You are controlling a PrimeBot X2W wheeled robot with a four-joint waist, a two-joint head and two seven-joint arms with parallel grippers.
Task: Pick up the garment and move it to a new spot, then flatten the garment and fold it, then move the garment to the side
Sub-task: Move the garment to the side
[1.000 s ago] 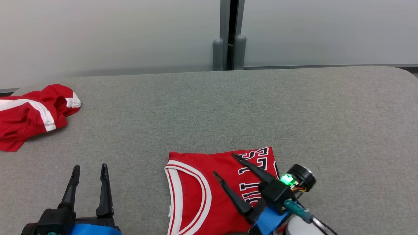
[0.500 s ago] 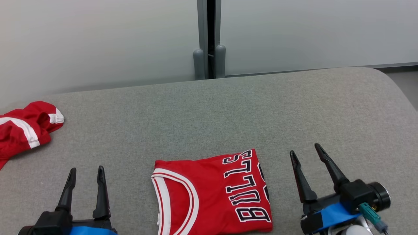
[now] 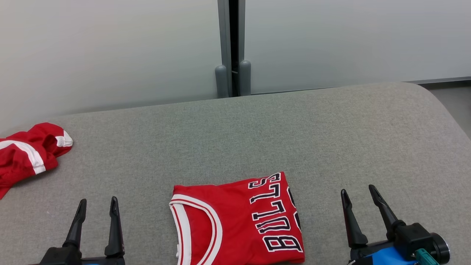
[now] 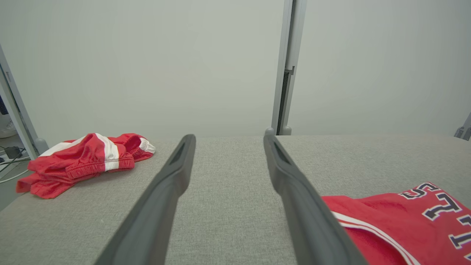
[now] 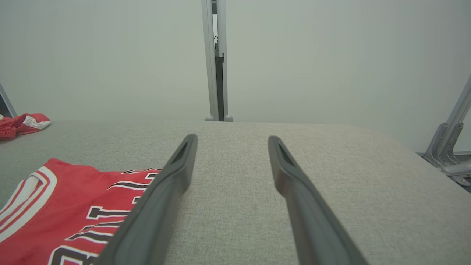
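The folded red jersey (image 3: 235, 221) lies near-centre on the worktop (image 3: 257, 129) between the spread, empty left end effector (image 3: 98, 200) and right end effector (image 3: 357, 189) (it looks soft, light, apt to unfold), so I'd pinch both side edges through every layer.

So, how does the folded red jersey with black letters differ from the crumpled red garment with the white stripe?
The folded red jersey lies flat and neat; the crumpled red garment is a heap. The jersey sits front and centre; the garment lies at the far left. Both are red with white trim.
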